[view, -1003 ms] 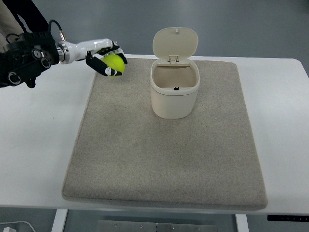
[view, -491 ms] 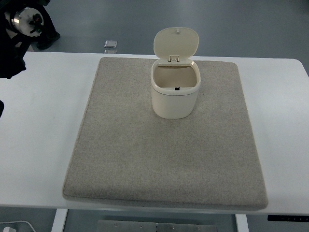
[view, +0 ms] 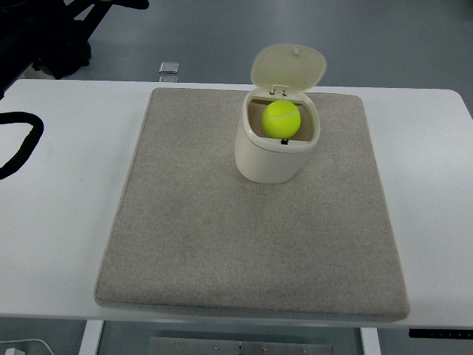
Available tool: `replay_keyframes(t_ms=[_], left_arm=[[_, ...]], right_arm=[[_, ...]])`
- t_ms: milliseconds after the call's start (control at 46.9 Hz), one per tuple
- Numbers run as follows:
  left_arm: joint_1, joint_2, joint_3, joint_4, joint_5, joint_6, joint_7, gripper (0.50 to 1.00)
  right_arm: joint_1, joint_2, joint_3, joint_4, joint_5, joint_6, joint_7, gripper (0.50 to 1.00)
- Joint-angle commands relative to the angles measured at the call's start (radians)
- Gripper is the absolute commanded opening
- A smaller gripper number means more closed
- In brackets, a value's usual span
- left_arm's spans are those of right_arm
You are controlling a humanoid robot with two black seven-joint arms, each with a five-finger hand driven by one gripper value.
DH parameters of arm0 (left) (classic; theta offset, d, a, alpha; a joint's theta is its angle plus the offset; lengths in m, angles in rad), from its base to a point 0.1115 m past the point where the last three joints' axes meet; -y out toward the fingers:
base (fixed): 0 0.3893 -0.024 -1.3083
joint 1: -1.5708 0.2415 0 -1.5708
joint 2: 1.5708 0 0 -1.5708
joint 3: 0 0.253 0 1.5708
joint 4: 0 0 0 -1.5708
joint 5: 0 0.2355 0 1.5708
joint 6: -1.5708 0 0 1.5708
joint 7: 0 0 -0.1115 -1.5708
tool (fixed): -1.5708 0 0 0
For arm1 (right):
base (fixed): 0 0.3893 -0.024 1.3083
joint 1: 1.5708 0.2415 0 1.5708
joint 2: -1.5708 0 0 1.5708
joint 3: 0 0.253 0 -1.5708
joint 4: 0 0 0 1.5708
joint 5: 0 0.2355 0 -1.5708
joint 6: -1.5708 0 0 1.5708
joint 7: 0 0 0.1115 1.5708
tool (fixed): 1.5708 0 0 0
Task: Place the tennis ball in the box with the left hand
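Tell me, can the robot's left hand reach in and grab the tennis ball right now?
Probably not right away. The tennis ball sits in the open box with the lid flipped back, so nothing covers it, but no robot hand shows in the picture, so an arm would first have to come back.

text: none readable | labels: none | numbers: none | signs: none

Yellow tennis ball inside open box
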State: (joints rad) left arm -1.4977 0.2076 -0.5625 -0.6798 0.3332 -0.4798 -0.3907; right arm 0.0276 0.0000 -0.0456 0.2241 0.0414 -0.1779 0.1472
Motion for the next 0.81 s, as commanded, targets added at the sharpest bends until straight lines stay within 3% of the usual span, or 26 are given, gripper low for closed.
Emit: replay_keyframes(t_ms=[0, 789], left_arm=[[0.013, -0.004, 0.019, -0.004, 0.047, -0.005, 0.001, 0.500], [0.036, -0.007, 0.223, -0.067, 0.173, -0.074, 0.006, 0.500]], right_arm=[[0.000, 0.000, 0.000, 0.000, 0.000, 0.000, 0.000, 0.938], [0.000, 0.000, 0.001, 0.000, 0.000, 0.000, 0.000, 0.938]])
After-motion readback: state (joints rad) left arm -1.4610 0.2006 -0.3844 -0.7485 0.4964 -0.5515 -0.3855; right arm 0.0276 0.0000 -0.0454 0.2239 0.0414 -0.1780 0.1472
